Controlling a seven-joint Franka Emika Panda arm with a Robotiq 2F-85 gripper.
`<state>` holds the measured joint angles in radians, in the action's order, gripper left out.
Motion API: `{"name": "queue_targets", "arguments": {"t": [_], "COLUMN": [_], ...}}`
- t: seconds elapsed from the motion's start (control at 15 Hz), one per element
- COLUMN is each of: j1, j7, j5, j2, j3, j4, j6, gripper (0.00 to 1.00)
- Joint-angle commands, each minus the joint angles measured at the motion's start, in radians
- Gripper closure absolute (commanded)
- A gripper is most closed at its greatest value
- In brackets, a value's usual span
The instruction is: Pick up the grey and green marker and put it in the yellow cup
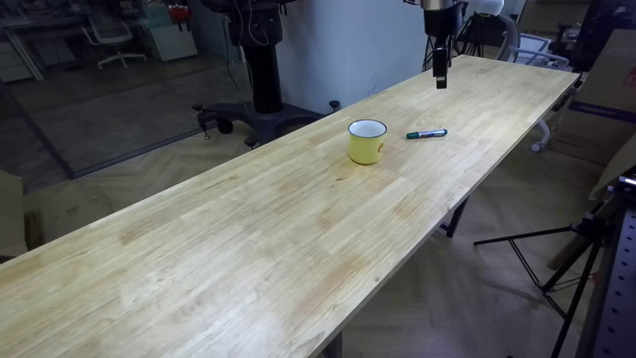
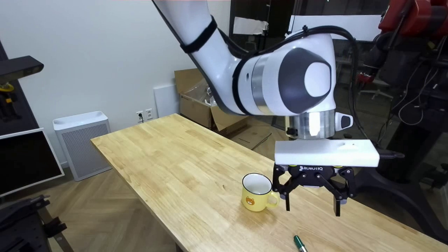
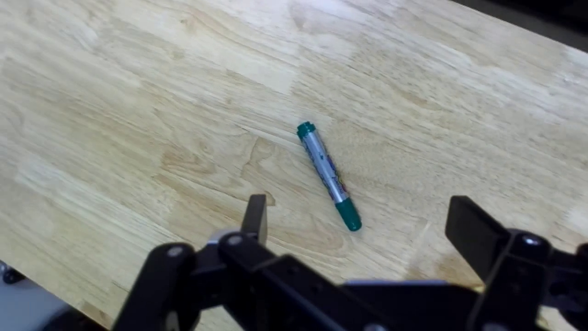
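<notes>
Gripper (image 2: 312, 212) hangs with jaws apart, empty; off-centre descent could roll the grey and green marker (image 3: 327, 172) toward a long edge of the table (image 1: 248, 248).

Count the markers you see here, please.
1, seen in all three views: the marker lies on the table, near the cup but apart from it. Others may be hidden from view.

Arm (image 2: 224, 75) bent; wrist (image 2: 309, 124) approx. vert.; jaws pointing down, spread wide.
</notes>
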<state>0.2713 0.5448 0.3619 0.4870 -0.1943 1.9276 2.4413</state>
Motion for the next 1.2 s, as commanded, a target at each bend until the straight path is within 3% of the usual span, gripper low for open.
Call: {"name": "queue_targets", "arguments": {"t": [0.0, 0.13, 0.2, 0.53, 0.87, 1.13], "j1": [0.042, 0.093, 0.049, 0.087, 0.175, 0.29], "j7": [0.13, 0.21, 0.148, 0.205, 0.307, 0.427], "j5": [0.095, 0.032, 0.049, 0.032, -0.073, -0.181], "j2": [0.012, 0.029, 0.024, 0.04, 0.081, 0.139], "j3": [0.0, 0.037, 0.005, 0.025, 0.105, 0.225], "j4": [0.052, 0.076, 0.056, 0.081, 0.11, 0.096], "j6": [0.152, 0.216, 0.165, 0.242, 0.425, 0.481], "gripper": [0.0, 0.0, 0.0, 0.0, 0.0, 0.0]}}
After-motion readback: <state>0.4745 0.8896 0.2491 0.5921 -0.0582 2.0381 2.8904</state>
